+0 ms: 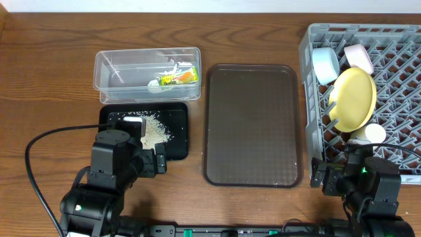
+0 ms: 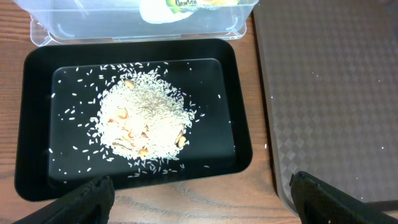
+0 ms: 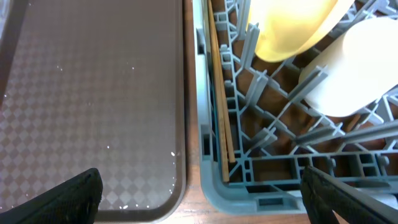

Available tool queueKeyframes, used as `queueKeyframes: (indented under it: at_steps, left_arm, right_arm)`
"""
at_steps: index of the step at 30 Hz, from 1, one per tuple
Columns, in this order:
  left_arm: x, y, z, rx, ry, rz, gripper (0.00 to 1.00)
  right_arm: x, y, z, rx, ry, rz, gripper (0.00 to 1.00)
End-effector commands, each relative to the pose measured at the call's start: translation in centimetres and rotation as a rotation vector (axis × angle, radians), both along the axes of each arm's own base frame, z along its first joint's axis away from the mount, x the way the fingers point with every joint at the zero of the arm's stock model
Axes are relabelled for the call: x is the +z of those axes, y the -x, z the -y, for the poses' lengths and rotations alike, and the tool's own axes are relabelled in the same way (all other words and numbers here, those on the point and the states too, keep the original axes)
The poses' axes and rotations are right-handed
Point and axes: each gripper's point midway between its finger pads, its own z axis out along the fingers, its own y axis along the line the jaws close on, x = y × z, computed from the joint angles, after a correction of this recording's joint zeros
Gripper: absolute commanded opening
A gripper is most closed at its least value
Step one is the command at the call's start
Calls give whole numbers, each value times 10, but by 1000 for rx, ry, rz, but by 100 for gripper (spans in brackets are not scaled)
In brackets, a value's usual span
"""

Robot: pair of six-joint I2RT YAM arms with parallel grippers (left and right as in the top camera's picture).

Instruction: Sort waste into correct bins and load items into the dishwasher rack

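Overhead shows you a brown wooden table (image 1: 52, 39). Nearest you, the left gripper (image 2: 205, 199) hangs, fingers spread, over the black tray (image 2: 245, 149) holding the rice heap (image 2: 146, 121). The right gripper (image 3: 205, 199), equally spread, sits at the edge of the dishwasher rack (image 3: 267, 200). Only the right wrist view shows you 2 chopsticks (image 3: 221, 93) along the rack's wall. Farther off, the snack wrapper (image 1: 179, 77) lies in the clear tub (image 1: 108, 72), and the yellow plate (image 1: 355, 99) stands tilted in the rack.

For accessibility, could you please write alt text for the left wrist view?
A heap of white rice lies in a black tray, stray grains around it. A clear tub sits beyond it, a brown serving tray to the right; the left gripper shows open jaws at the bottom edge.
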Motion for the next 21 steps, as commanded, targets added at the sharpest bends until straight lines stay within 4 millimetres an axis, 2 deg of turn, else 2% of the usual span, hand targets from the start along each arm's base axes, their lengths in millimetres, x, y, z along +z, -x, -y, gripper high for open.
queueKeyframes:
  at_steps: [1, 8, 14, 21]
  left_arm:
    - [-2, 0, -2, -3, -21, 2, 93]
    - [-2, 0, -2, -3, -21, 2, 93]
    - [-2, 0, -2, -3, -21, 2, 93]
    - [-2, 0, -2, -3, -21, 2, 93]
  right_arm:
    - [-4, 2, 2, -13, 4, -10, 99]
    - [-2, 9, 2, -10, 15, 53, 99]
    - [-17, 17, -4, 20, 11, 150, 99]
    - [5, -23, -4, 23, 20, 485, 99]
